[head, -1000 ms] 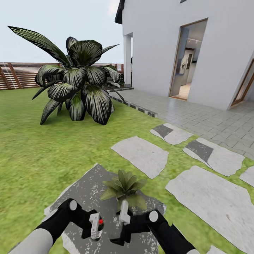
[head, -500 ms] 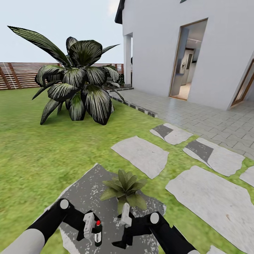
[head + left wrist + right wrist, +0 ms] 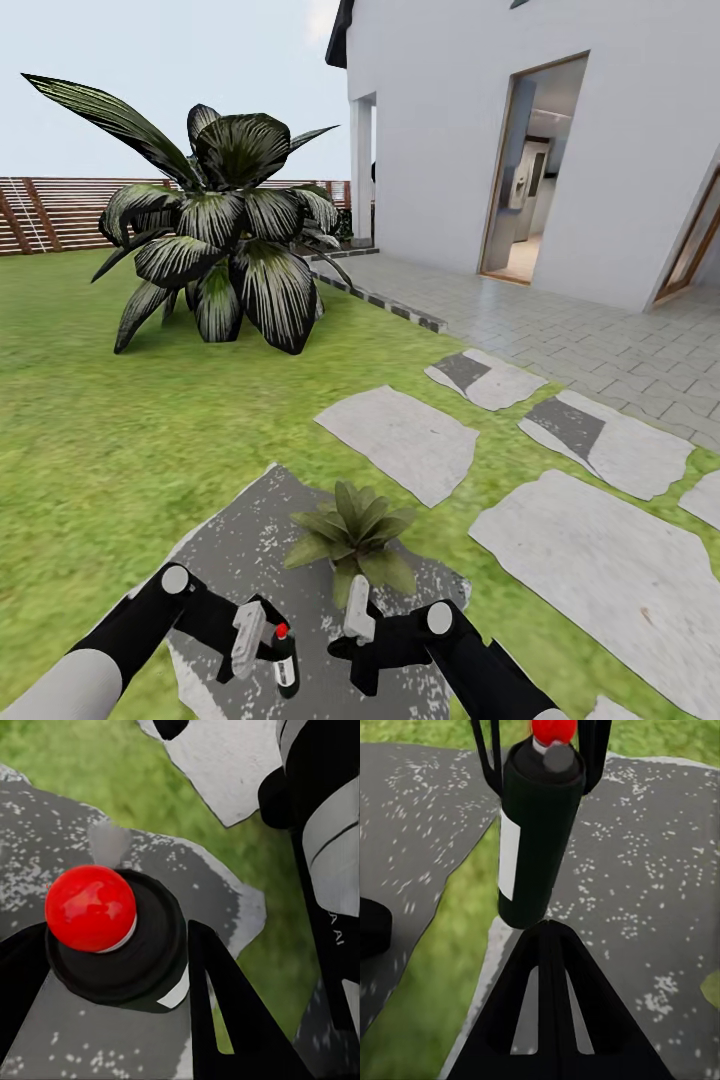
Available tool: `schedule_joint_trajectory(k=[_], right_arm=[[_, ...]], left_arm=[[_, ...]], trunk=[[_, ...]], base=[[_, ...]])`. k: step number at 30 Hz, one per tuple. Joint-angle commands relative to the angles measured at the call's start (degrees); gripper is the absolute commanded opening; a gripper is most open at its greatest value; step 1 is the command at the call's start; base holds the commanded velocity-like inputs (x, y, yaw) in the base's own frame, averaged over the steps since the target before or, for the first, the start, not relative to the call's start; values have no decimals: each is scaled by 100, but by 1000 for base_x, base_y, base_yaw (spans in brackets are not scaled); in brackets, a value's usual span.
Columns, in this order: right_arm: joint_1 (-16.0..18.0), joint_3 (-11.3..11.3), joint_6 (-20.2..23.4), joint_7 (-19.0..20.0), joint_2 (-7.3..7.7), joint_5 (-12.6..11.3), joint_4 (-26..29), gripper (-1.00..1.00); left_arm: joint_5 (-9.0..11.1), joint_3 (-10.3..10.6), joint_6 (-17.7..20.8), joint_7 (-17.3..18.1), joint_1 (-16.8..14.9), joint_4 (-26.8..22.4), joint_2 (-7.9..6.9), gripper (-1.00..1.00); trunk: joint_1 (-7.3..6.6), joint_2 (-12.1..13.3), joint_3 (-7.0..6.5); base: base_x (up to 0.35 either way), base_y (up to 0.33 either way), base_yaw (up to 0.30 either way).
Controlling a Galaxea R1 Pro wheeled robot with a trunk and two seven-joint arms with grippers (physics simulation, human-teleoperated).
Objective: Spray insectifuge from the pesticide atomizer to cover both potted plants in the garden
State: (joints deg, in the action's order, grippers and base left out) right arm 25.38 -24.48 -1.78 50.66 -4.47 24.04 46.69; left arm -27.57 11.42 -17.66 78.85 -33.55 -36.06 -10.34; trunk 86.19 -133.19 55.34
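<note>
left gripper (image 3: 262,640) jaws clamp the atomizer (image 3: 284,662), fingers either side just under its red cap (image 3: 91,907). bottle hangs low over the dark slab (image 3: 250,545), tilted a little. right gripper (image 3: 356,622) sits just beside it; jaws look nearly closed on nothing, though i cannot tell for sure. one plant (image 3: 352,530) sits on the slab just ahead of both grippers. second plant not seen. striped shrub (image 3: 215,245) well beyond on the lawn.

risks: the grip sits high near the cap, so the bottle may swing or slip; the right gripper is close enough to knock it.
</note>
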Motion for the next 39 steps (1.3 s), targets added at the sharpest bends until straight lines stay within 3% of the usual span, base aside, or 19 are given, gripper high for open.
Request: schedule_joint_trajectory(k=[1, 6, 14, 18, 25, 35, 39], right_arm=[[2, 5, -19, 14, 2, 48, 7, -100], [2, 5, -23, 14, 7, 48, 7, -100], [2, 11, -24, 14, 7, 41, 15, -100], [2, 13, -24, 13, 7, 40, 15, -100], [2, 13, -24, 10, 7, 40, 17, -100], [2, 13, -24, 11, 7, 40, 24, -100], [2, 13, -24, 6, 1, 36, 29, -100]], left_arm=[[53, 17, -39, -2, -3, -7, -2, -100], [198, 22, -40, -5, -2, -13, 61, -100], [182, 48, -29, -59, -2, -5, 112, -100], [36, 68, -27, -129, 5, 18, 194, -100], [-472, 80, -19, -464, 6, 330, 248, -100], [-592, 88, -11, -508, 6, 371, 258, -100], [-640, 81, -13, -515, 6, 375, 344, -100]], trunk=[[-1, -2, 5], [-1, -2, 5], [-1, -2, 5], [-1, -2, 5], [-1, -2, 5], [-1, -2, 5], [-1, -2, 5]], base=[[0, 0, 0], [0, 0, 0], [0, 0, 0], [0, 0, 0], [0, 0, 0], [0, 0, 0], [0, 0, 0]])
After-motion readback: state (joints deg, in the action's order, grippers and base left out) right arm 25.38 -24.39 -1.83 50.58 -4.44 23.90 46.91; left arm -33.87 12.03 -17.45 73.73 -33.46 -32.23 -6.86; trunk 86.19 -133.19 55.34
